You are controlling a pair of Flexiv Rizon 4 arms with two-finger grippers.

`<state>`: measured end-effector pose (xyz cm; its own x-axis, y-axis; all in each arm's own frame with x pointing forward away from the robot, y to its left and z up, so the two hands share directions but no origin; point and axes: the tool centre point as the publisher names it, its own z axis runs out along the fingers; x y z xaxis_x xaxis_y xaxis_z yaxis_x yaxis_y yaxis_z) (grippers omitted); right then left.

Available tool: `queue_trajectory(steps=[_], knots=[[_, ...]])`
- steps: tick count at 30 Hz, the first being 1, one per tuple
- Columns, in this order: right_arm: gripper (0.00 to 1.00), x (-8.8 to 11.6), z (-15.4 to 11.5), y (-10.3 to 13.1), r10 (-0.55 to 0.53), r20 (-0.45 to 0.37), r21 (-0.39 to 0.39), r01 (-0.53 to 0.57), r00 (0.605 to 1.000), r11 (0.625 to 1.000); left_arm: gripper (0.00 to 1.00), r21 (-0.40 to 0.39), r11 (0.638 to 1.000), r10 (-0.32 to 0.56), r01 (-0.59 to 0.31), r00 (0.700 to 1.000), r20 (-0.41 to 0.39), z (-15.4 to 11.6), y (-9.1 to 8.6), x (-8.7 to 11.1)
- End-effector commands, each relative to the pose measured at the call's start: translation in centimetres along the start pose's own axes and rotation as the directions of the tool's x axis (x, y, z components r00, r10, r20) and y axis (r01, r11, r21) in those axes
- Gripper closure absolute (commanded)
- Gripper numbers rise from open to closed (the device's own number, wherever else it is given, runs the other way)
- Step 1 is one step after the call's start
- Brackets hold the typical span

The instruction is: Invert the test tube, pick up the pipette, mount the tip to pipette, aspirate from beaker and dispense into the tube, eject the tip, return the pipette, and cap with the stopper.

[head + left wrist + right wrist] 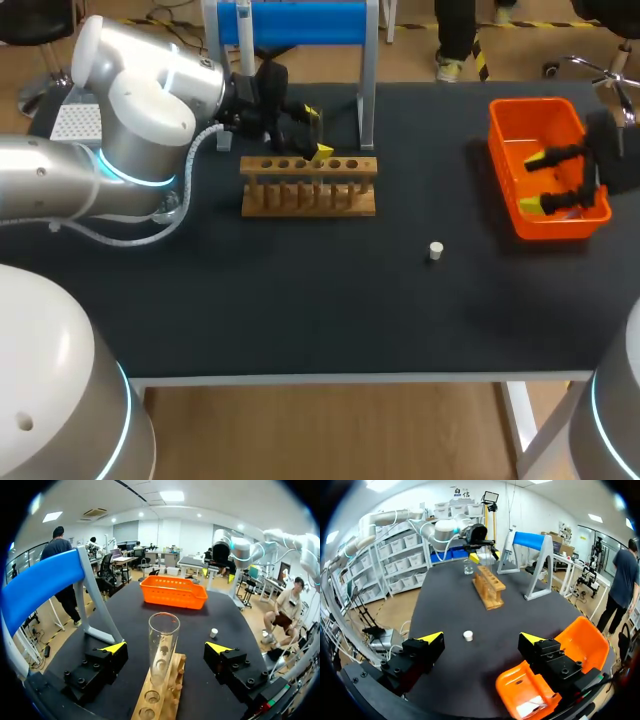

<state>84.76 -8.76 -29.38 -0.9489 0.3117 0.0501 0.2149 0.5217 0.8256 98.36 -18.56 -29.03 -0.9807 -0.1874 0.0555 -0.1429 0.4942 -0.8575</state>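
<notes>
A clear test tube stands upright, mouth up, in a hole of the wooden rack. My left gripper is open around it, with a finger on each side and neither touching the glass. A small white stopper lies loose on the black table. Over the orange basket at the right, my right gripper is open and holds nothing. A small clear beaker stands past the rack, near the left gripper. I see no pipette.
A stand with a blue top bar rises just behind the rack. The orange basket holds a pale item that I cannot identify. The table's front edge runs well below the stopper.
</notes>
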Motion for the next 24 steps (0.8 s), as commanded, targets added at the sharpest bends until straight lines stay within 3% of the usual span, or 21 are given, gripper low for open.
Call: queue_trajectory(steps=[1, 9, 24], knots=[[0.0, 4.5, 0.8, -1.7, -0.001, 0.08, 0.003, 0.001, 0.997, 1.0, 0.0, -0.001, 1.0, 0.0, 0.0, 1.0, -0.001, 0.0, 0.0, 0.0], [0.0, 5.2, 4.6, -3.7, 0.001, 0.104, 0.111, -0.012, 0.995, 0.994, 0.0, -0.001, 1.0, 0.0, 0.0, 1.0, -0.001, 0.0, 0.0, 0.0], [0.0, 4.1, 9.8, -4.1, -0.011, 0.107, 0.148, -0.005, 0.994, 0.989, 0.0, -0.001, 1.0, 0.0, 0.0, 1.0, -0.001, 0.0, 0.0, 0.0]])
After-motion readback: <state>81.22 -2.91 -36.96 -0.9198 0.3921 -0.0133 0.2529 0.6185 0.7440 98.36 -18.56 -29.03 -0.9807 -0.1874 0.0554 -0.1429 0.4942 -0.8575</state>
